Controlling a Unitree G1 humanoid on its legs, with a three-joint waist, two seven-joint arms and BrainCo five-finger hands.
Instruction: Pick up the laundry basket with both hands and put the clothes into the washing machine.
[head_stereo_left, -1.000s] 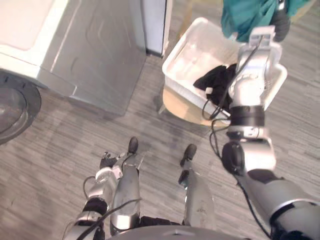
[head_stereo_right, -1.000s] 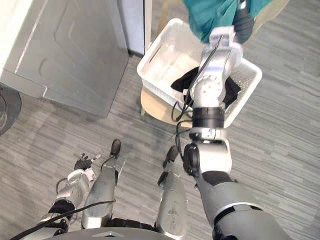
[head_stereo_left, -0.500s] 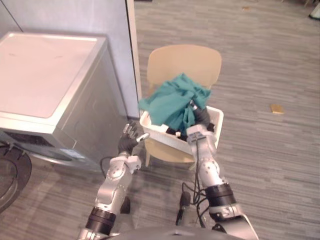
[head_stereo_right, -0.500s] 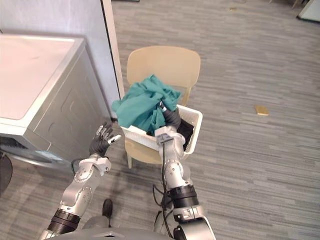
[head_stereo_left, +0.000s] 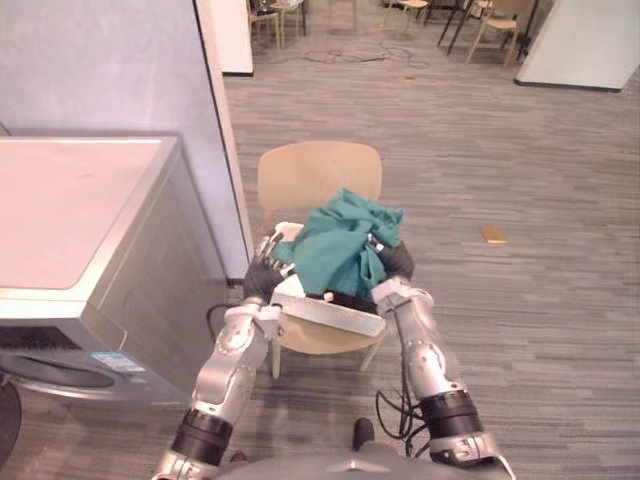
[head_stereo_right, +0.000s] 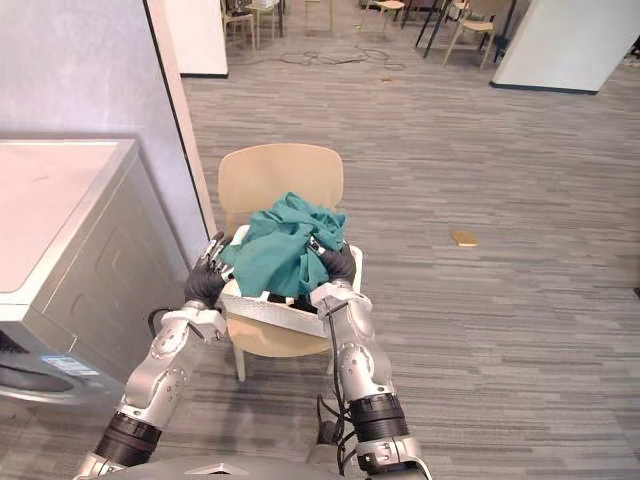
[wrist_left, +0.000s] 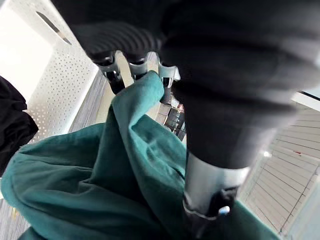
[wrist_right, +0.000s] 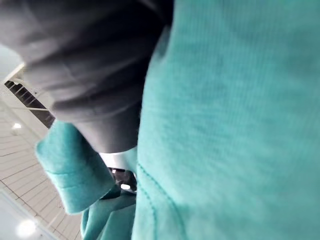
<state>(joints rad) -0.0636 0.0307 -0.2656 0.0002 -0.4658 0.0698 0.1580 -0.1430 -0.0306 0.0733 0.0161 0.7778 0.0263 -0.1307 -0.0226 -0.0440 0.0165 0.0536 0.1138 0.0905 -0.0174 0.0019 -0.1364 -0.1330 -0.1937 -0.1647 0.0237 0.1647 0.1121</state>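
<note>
Laundry basket sat on the seat of the tan chair with its long axis running left to right, so it lay squarely between the two hands, neither one nearer than the other. At the basket's left end the left hand stood with its fingers straight and apart, seemingly just touching the rim beside the teal garment heaped on the load. At the right end the right hand was pushed into that teal cloth, its fingers closed on the cloth. Left of the chair stood the washing machine, so the lift would likely need to carry leftward.
</note>
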